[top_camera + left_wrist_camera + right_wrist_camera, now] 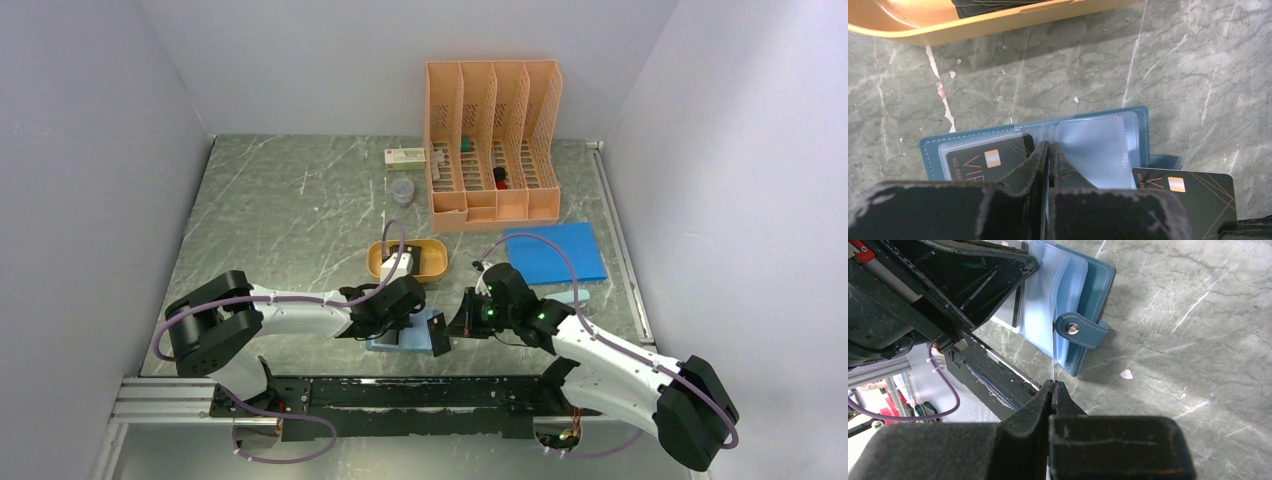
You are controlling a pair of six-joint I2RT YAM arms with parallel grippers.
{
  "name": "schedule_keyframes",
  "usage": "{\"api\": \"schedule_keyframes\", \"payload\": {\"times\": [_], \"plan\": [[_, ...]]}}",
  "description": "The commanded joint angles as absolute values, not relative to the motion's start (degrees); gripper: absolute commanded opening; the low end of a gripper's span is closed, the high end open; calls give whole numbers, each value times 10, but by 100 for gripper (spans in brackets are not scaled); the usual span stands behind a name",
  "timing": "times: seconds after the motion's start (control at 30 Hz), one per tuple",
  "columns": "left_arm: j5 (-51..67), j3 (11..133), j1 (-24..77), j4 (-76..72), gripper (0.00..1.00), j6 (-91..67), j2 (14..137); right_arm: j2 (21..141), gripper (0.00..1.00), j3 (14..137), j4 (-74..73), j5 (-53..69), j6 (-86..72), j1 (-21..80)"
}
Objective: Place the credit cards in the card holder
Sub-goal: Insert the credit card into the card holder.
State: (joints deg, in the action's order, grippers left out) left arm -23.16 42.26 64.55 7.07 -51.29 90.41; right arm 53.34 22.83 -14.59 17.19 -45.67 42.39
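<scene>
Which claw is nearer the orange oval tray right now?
Left. The left claw pinches a clear pocket of the card holder, just on the near side of the tray. The right claw grips a credit card at the holder's right edge, farther away.

White-shelled left arm (300, 312) and right arm (610, 360) low in the frame, chunky black joints, looping purple cables (541, 237), green lights (540, 318) on the right wrist, scuffed black fingers (1023, 170)
</scene>
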Motion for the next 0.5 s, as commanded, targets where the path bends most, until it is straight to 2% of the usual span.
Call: {"api": "schedule_keyframes", "payload": {"times": [0.0,0.47], "plan": [[-211,392,649,135,5,-514,932,540,0,237,-134,178,-453,426],[-204,397,649,138,5,-518,925,564,0,234,-95,234,-447,427]]}}
